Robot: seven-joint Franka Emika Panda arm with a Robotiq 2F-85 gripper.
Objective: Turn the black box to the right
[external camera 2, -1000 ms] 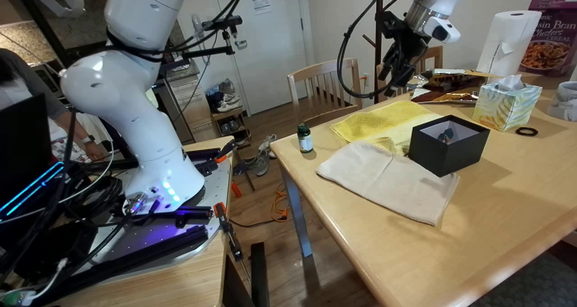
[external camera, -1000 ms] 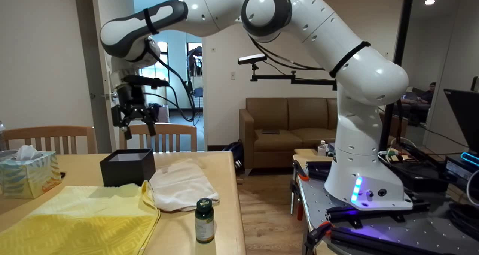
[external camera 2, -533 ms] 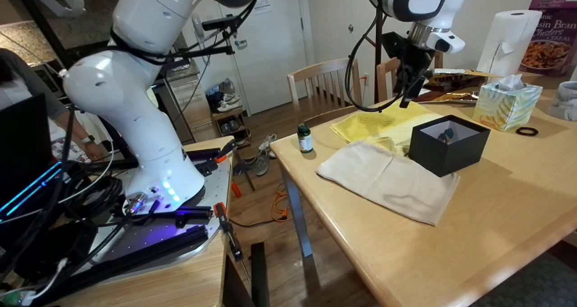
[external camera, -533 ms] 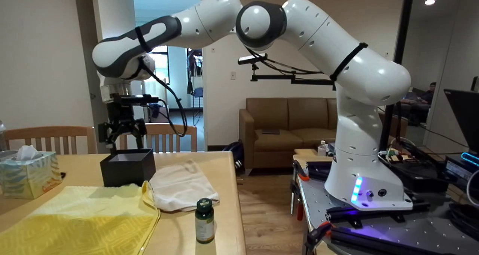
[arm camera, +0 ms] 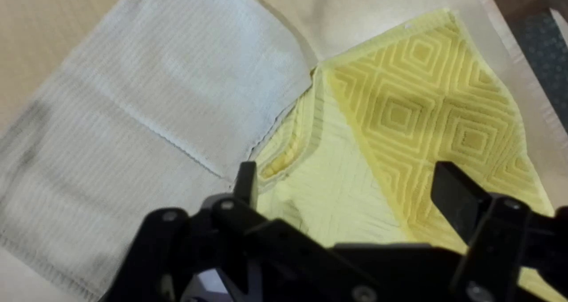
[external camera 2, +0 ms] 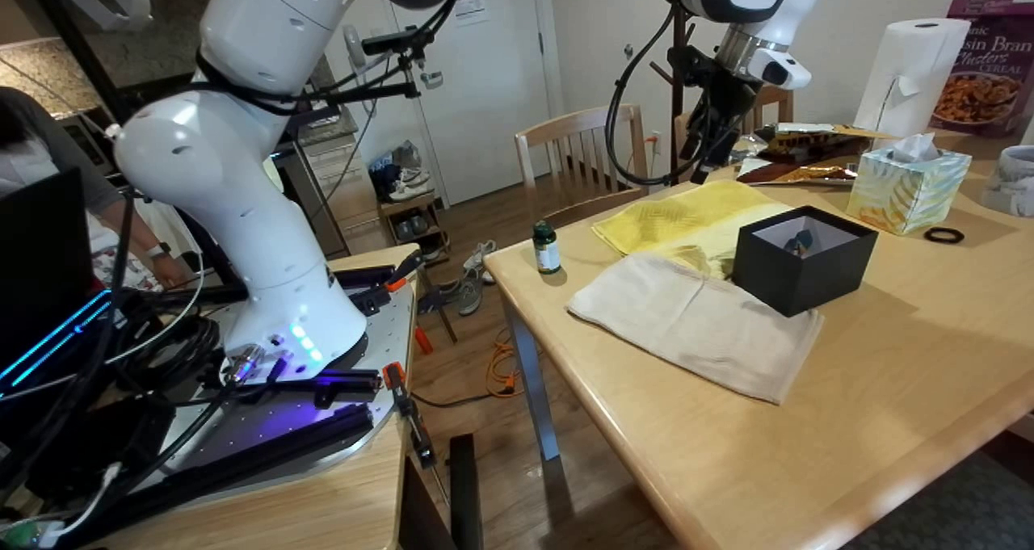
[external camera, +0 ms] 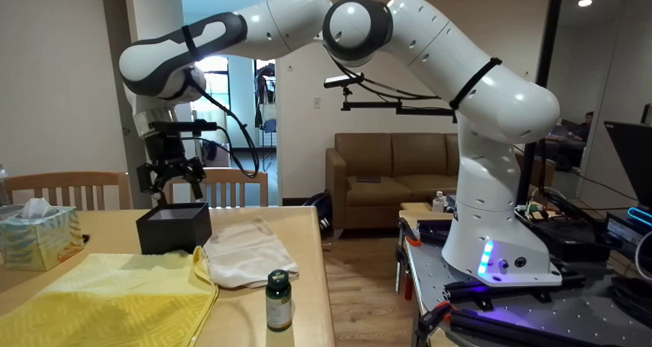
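Observation:
The black box (external camera: pixel 175 232) stands upright on the table with its top open and a pale inside; it also shows in an exterior view (external camera 2: pixel 796 275). Something small and teal lies inside it. My gripper (external camera: pixel 178 194) hangs in the air, tilted, with fingers apart and nothing between them. In an exterior view the gripper (external camera 2: pixel 699 166) is above the yellow towel, to the side of the box and not touching it. In the wrist view the open gripper (arm camera: pixel 348 180) is over the yellow towel; the box cannot be made out there.
A yellow towel (external camera 2: pixel 687 215) and a white cloth (external camera 2: pixel 695 324) lie against the box. A green bottle (external camera: pixel 278 301) stands near the table edge. A tissue box (external camera 2: pixel 909 186), a black ring (external camera 2: pixel 943 235), a paper towel roll (external camera 2: pixel 909 81) and foil packets lie beyond.
My gripper came down toward the table, then rose slightly and tilted, shifting slightly sideways. The box, cloths and bottle have not moved.

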